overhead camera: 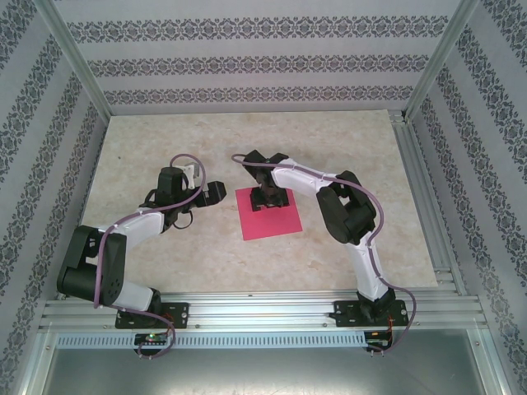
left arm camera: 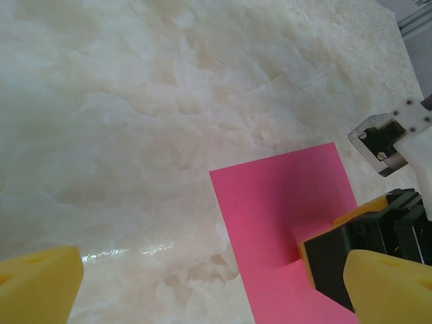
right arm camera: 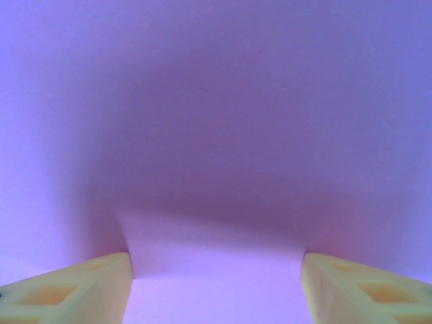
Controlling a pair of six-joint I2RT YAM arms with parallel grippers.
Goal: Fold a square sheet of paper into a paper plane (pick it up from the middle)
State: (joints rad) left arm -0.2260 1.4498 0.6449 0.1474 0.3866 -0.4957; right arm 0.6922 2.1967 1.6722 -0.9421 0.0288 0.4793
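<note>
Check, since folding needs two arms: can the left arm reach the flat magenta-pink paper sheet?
Probably yes: the open left gripper faces the paper sheet, only bare table between.

Readable text: none is showing anywhere.
paper (overhead camera: pixel 268 216): is lying plain pink, with no print or marks on it.
wall (overhead camera: pixel 247 62) at 12 o'clock: is carrying bands of ornament only, no letters or numbers.
</note>
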